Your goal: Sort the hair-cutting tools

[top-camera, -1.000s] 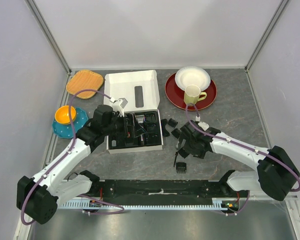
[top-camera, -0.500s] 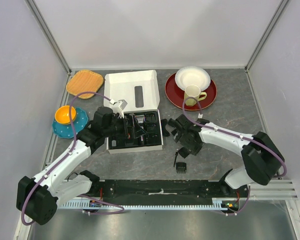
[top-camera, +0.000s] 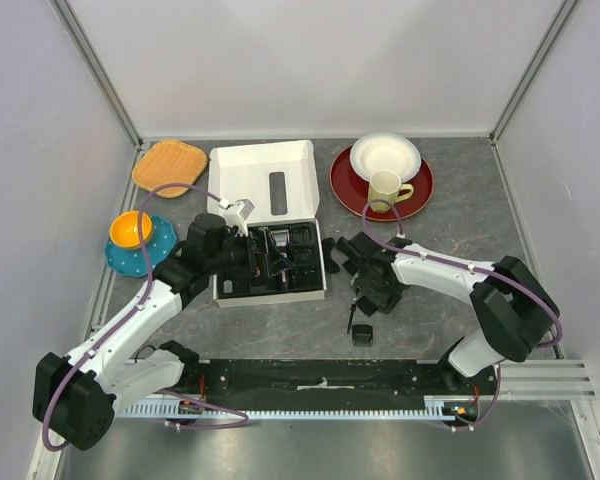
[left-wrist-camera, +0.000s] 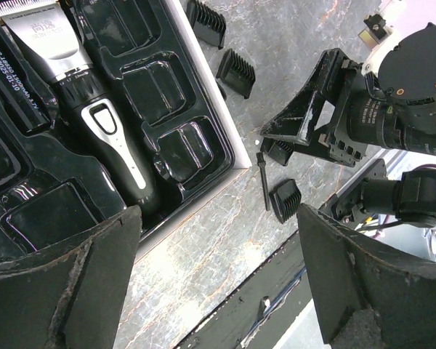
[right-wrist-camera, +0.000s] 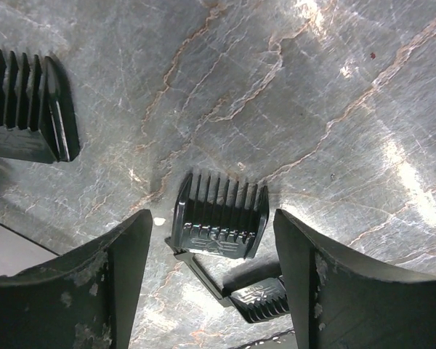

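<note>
The black and silver clipper (left-wrist-camera: 94, 109) lies in the black moulded tray (top-camera: 270, 290). My left gripper (left-wrist-camera: 218, 283) is open and empty, hovering over the tray's middle; it also shows in the top view (top-camera: 252, 255). Comb attachments lie on the table right of the tray (left-wrist-camera: 236, 71) (left-wrist-camera: 206, 14) (left-wrist-camera: 285, 200), with the thin brush (left-wrist-camera: 263, 178) beside the near one. My right gripper (right-wrist-camera: 214, 240) is open, low over the table, its fingers either side of one comb attachment (right-wrist-camera: 219, 214). Two more combs (right-wrist-camera: 29, 109) (right-wrist-camera: 258, 298) lie close by.
The white box lid (top-camera: 265, 180) stands behind the tray. A red plate (top-camera: 352, 188) with a white bowl and a yellow mug (top-camera: 385, 187) is back right. An orange bowl on a blue saucer (top-camera: 135, 235) and an orange mat (top-camera: 169, 165) are at the left.
My right arm has turned and slightly lowered its gripper over the group of combs beside the tray. My left arm has hardly moved.
</note>
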Tool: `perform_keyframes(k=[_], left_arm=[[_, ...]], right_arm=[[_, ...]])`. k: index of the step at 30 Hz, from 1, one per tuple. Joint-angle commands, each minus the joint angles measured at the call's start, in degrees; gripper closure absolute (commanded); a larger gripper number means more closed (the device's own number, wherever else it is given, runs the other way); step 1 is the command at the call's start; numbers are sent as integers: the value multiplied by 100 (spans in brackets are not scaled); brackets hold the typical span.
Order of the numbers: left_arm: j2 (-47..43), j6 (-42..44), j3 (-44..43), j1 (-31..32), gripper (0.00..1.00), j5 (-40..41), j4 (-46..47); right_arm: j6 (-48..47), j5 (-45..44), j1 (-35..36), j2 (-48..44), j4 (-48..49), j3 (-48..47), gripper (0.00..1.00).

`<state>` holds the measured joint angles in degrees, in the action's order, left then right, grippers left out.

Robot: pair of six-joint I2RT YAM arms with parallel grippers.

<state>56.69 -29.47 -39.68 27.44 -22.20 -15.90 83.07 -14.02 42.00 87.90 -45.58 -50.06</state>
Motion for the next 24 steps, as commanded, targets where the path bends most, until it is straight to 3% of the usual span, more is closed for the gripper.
perform_keyframes(k=[1,7,14,24], left_arm=[[-70,-85,13,-2,6,136,149],[-70,-111,31,-2,6,172,131],[-53,-199,74,-2,7,206,157],[193,-506,110,7,8,5,552]], right_arm=[[105,127,-16,122,-56,58,25],[69,251,-16,201,128,163,30],[43,278,-16,96,295,190,54],[166,5,-16,-852,304,-12,80]])
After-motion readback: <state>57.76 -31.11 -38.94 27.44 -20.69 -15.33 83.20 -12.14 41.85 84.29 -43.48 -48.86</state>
